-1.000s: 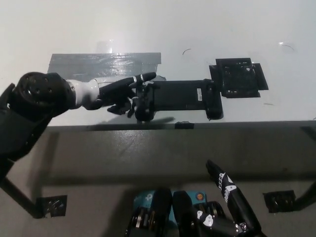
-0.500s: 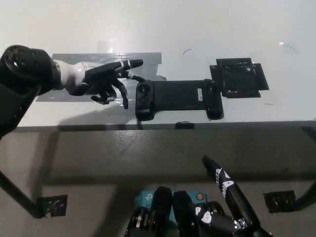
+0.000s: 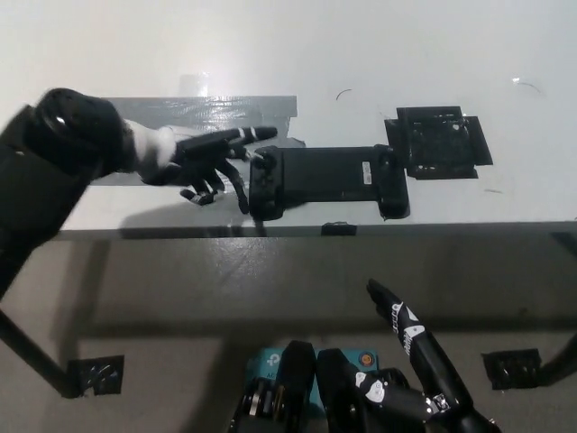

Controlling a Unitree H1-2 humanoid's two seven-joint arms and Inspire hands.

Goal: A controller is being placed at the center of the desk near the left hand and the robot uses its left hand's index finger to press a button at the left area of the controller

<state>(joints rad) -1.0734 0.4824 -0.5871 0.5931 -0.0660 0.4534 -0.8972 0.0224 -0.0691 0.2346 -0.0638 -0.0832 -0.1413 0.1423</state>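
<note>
You have a single view, from the robot's head, looking steeply down and forward. It takes in the white worktop (image 3: 379, 54) across the far half of the scene, its near edge running left to right mid-picture, and the floor (image 3: 180, 298) below it. The worktop sits at middling range.

One controller (image 3: 326, 180), two hands: left (image 3: 203, 161), right (image 3: 419, 356)
</note>
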